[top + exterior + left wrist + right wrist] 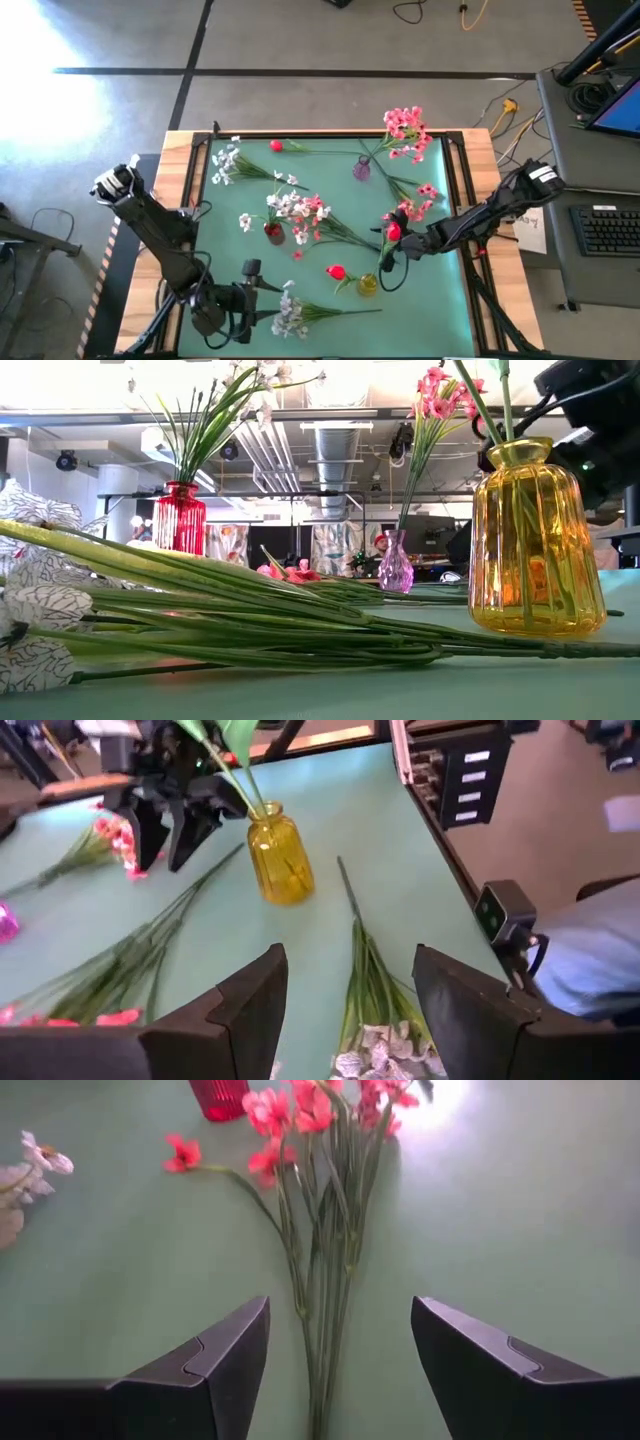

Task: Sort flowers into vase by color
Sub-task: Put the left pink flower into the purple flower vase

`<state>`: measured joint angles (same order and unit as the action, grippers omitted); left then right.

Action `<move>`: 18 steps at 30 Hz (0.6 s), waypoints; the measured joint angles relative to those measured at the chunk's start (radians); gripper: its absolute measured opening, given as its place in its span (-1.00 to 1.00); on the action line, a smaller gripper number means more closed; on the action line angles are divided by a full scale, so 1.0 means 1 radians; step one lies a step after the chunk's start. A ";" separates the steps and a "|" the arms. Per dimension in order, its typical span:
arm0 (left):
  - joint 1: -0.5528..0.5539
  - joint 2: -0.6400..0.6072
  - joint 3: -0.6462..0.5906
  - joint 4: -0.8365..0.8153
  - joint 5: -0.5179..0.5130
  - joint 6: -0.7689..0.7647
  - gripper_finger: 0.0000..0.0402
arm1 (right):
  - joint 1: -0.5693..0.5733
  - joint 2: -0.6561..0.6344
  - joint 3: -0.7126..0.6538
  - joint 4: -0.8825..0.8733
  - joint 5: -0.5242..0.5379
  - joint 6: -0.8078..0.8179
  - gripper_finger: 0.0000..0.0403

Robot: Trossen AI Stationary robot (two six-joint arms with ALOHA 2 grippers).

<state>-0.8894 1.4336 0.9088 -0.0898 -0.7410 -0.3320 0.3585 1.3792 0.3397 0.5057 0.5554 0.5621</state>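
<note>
Nearest, the left gripper, fingers half open and empty, hangs beside a white-blossomed spray lying flat on the green bench. Beyond stand a ribbed yellow glass vase and the right gripper, fingers half open over a pink spray. Farther off: red vase, purple vase.

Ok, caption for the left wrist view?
Open left hand above a white flower spray, yellow vase beyond on green mat.

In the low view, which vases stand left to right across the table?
Red vase with white-blossom stems → small purple vase with a pink spray → yellow vase, nearest the camera.
</note>
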 joint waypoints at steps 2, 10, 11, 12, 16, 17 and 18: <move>0.000 -0.003 0.004 0.001 0.002 0.019 0.01 | -0.019 -0.001 -0.001 -0.003 -0.028 0.001 0.18; 0.003 -0.025 0.010 0.000 -0.001 0.016 0.01 | -0.032 -0.006 -0.001 -0.004 -0.040 -0.038 0.18; 0.003 -0.025 0.010 0.001 -0.001 0.006 0.01 | -0.032 -0.005 0.000 -0.005 -0.040 -0.039 0.18; 0.003 -0.024 0.010 0.002 -0.002 -0.008 0.01 | -0.032 -0.005 0.001 -0.005 -0.040 -0.040 0.18; 0.003 -0.013 0.010 0.000 -0.004 -0.073 0.01 | -0.032 -0.004 0.003 -0.009 -0.040 -0.070 0.18; 0.003 -0.011 0.010 0.001 -0.005 -0.085 0.01 | -0.032 -0.004 0.003 -0.010 -0.040 -0.083 0.18; 0.003 -0.008 0.010 0.001 -0.006 -0.094 0.01 | -0.032 -0.004 0.003 -0.008 -0.040 -0.088 0.18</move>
<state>-0.8867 1.4254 0.9188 -0.0887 -0.7474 -0.4263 0.3264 1.3750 0.3424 0.4976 0.5156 0.4737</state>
